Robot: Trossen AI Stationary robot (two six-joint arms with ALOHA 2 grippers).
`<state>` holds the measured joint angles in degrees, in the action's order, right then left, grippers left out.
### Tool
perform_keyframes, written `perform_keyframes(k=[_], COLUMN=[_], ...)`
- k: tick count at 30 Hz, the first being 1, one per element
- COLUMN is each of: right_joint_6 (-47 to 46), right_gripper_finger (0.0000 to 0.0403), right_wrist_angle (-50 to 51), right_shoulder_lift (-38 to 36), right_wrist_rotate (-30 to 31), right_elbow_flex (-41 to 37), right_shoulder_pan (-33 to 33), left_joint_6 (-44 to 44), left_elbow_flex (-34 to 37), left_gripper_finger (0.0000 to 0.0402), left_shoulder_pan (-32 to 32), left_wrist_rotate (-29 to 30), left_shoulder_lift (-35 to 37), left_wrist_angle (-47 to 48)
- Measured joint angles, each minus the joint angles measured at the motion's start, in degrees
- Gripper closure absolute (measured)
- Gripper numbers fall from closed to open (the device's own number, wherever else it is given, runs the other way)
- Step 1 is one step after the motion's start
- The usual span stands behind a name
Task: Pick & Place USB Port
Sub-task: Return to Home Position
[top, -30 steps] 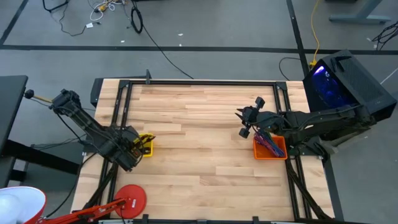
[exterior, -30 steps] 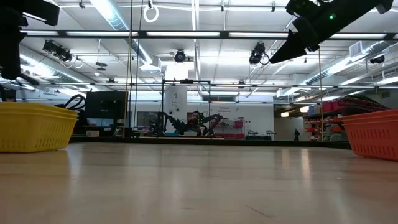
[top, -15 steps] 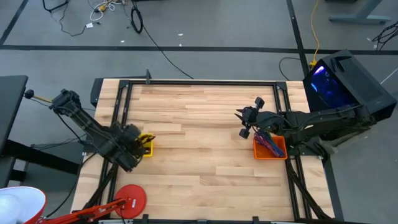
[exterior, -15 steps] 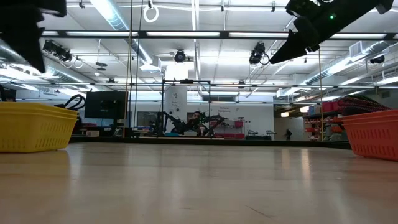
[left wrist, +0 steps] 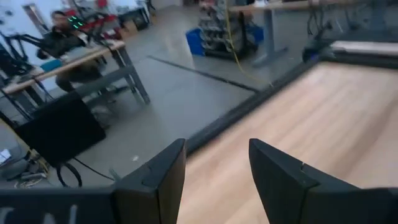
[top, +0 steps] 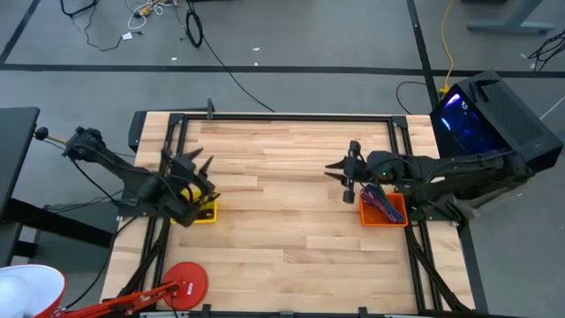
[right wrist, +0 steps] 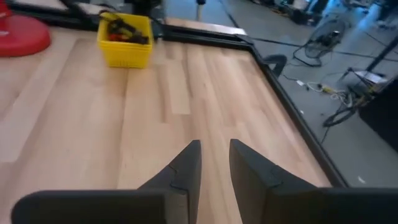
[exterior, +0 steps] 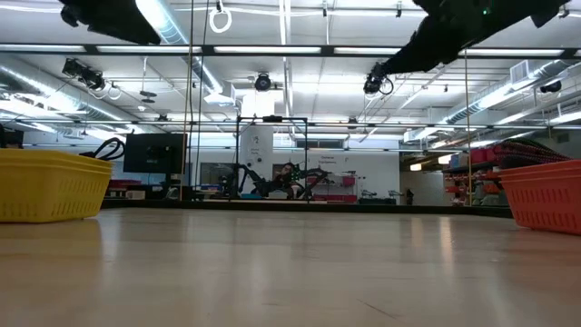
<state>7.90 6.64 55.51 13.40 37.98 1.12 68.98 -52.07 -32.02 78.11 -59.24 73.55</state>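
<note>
The left gripper (top: 188,166) is held over the left side of the table (top: 282,221), just beside the yellow bin (top: 207,213) on its far side. In the low view it is seen high above the table top, at the upper left edge. In the left wrist view its jaws are seen spread well apart, with nothing between them; only bare table and the floor beyond are seen through the gap. A person seated at a desk (left wrist: 59,40) is seen in the room behind.

The yellow bin is set at the table's left edge and is partly covered by the left arm in the high view. Dark cables (right wrist: 124,27) are seen lying inside it in the right wrist view. A red disc (top: 185,284) is seen near the table's front left corner.

The middle of the table is taken up by bare wood.

The right gripper (top: 346,173) is held over the right part of the table, just beside the orange bin (top: 397,219) and raised above it. Its jaws are parted by a narrow gap and nothing is gripped. The orange bin is set at the table's right edge, and coloured cables (top: 380,201) are seen lying in it.
</note>
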Motion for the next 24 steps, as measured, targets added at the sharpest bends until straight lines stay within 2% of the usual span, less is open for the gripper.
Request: perform_keyframes(k=[3, 5, 8, 12, 15, 20, 24], right_joint_6=[-0.3, -1.6, -4.8, -9.6, -12.3, -16.4, -16.0], right_gripper_finger=[0.0316, 0.0316, 0.0316, 0.0316, 0.0316, 0.0316, 0.0316], right_wrist_angle=[-3.4, -9.2, -23.6, -45.5, -56.0, -61.8, -62.0], right_shoulder_lift=[0.0, 0.0, 0.0, 0.0, 0.0, 0.0, 0.0], right_wrist_rotate=[-2.7, -7.1, -15.5, -26.2, -32.2, -38.9, -41.7], right_elbow_flex=[-2.7, -6.9, -15.0, -24.3, -29.4, -33.5, -36.5], right_shoulder_pan=[-3.3, -6.0, -10.3, -15.1, -18.9, -25.4, -27.3], left_joint_6=[-2.9, -3.6, -3.7, -3.7, -3.6, 1.2, 7.7], left_elbow_flex=[0.0, 0.0, 0.0, 0.0, 0.0, 1.3, 10.4], left_gripper_finger=[0.0220, 0.0220, 0.0220, 0.0220, 0.0220, 0.0220, 0.0220], left_shoulder_pan=[1.9, 2.8, 3.4, 3.4, 3.6, 6.5, 6.7], left_wrist_rotate=[1.7, 1.6, 2.3, 6.4, 8.6, 9.5, 10.0], left_shoulder_lift=[2.9, 4.4, 5.8, 6.1, 6.1, 6.9, 9.1], left_wrist_angle=[-0.5, -0.4, -0.5, -1.7, -1.6, 2.5, -0.5])
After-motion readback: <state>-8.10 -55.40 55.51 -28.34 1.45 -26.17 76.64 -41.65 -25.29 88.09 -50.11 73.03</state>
